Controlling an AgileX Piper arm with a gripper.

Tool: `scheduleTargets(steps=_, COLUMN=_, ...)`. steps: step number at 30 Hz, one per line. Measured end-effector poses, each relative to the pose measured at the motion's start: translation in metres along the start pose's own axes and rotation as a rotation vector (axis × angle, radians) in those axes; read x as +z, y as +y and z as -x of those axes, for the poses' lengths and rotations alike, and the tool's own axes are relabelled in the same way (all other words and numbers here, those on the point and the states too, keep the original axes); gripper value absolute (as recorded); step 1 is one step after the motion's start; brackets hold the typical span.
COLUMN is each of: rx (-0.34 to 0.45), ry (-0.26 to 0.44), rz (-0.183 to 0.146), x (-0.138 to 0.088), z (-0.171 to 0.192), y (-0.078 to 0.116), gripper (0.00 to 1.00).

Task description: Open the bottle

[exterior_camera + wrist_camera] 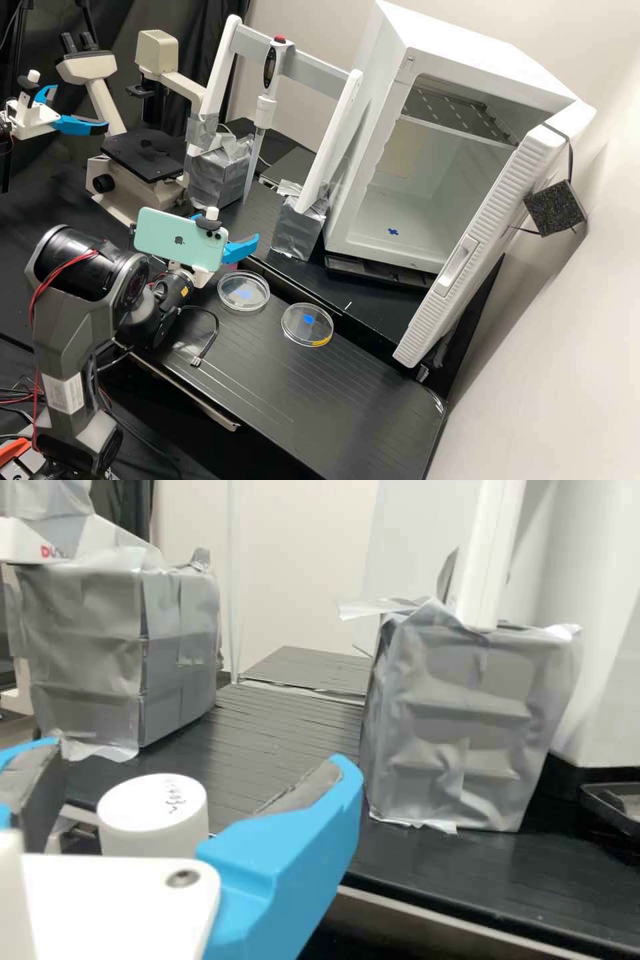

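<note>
In the high view the gripper [240, 249] is at the rear left of the bench board, partly behind the green phone fixed on the arm. A small pinkish patch shows below its blue finger; whether it belongs to the bottle I cannot tell. In the wrist view the gripper [192, 760] is closed, its two blue fingers still apart. The bottle's white cap [152, 805], with handwriting on top, appears between them. Space shows between the cap and one finger; contact with the other cannot be judged. The bottle's body is hidden behind the gripper's white base.
Two clear round dishes [243, 291] lie near the gripper, one closer to it. Behind stand tape-wrapped blocks [300, 227] holding a white frame, with a pipette [265, 113] hanging from it. An open white cabinet [427, 227] is at the back right, a microscope [137, 170] at the back left.
</note>
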Motion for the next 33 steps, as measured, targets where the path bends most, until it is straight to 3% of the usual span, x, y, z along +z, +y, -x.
scheduleTargets(steps=33, rx=-0.013, ry=0.010, rz=0.001, x=-0.0012, z=-0.0013, y=-0.0053, gripper=0.00)
